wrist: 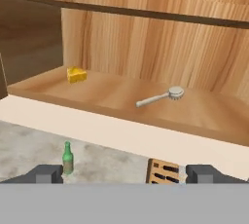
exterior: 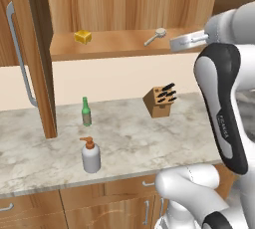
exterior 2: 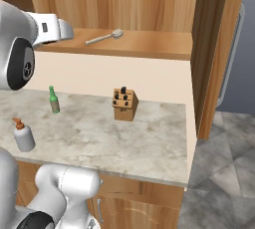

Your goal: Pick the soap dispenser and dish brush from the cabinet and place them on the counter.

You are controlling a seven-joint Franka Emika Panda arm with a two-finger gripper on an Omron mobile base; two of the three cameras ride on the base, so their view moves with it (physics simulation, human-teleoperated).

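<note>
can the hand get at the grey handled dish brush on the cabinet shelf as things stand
Probably yes: the grey-handled dish brush lies alone on the open wooden cabinet shelf, the yellow sponge block sits well aside, and the open hand faces it.

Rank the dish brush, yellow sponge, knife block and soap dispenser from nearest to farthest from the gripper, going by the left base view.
1. Dish brush, on the shelf just left of the gripper.
2. Knife block, on the counter below.
3. Yellow sponge, shelf's left end.
4. Soap dispenser, counter's front left.
</note>
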